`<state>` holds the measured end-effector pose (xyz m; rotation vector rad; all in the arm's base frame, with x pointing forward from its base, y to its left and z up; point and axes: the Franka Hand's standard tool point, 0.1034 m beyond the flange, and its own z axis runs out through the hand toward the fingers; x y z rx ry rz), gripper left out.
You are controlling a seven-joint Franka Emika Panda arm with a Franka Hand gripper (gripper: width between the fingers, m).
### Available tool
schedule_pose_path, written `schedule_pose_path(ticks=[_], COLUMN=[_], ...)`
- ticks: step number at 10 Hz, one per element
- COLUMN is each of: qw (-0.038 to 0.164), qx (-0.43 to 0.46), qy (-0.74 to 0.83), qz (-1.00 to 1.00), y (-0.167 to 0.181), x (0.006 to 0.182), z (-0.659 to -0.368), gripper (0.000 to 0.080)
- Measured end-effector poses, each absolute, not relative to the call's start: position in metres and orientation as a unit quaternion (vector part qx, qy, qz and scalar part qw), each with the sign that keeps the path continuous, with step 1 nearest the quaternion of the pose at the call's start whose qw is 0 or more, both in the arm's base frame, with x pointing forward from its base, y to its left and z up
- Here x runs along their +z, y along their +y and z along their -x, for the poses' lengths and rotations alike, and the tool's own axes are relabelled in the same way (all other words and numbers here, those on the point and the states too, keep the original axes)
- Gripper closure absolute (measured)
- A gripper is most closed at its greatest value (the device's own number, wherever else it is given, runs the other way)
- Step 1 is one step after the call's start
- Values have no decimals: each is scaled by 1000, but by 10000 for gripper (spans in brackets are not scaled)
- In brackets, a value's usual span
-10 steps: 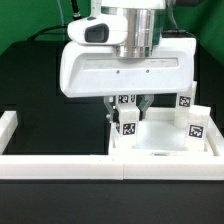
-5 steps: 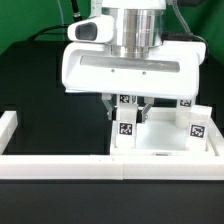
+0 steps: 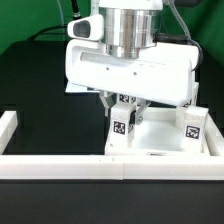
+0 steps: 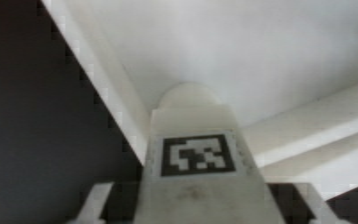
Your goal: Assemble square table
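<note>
The white square tabletop [image 3: 160,140] lies on the black table against the front border wall, at the exterior view's right. My gripper [image 3: 123,112] is shut on a short white tagged leg [image 3: 122,128] and holds it at the tabletop's near-left corner. In the wrist view the leg [image 4: 197,150] fills the middle between my fingers [image 4: 105,200], pointing down at the tabletop [image 4: 247,50]. A second tagged leg [image 3: 193,127] stands at the tabletop's right side. Whether the held leg sits in a socket is hidden.
Long white border walls run along the front [image 3: 60,165] and at the exterior view's left [image 3: 8,125]. The black table surface [image 3: 50,125] lies to the left of the tabletop. The large white arm head [image 3: 130,70] hangs over the tabletop's rear.
The arm head has tilted a little and turned a lot, its right side dropping. The held leg stays at the tabletop's corner, turned well round with the gripper.
</note>
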<state>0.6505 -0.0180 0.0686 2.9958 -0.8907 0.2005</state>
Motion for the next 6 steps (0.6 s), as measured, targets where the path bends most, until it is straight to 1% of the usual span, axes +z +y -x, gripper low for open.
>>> schedule_pose_path(ticks=[4, 6], qw=[3, 4], qx=[62, 61], qy=[-357, -347], qz=[-932, -936], y=[-21, -21], x=[68, 69], z=[-649, -649], gripper=[494, 479])
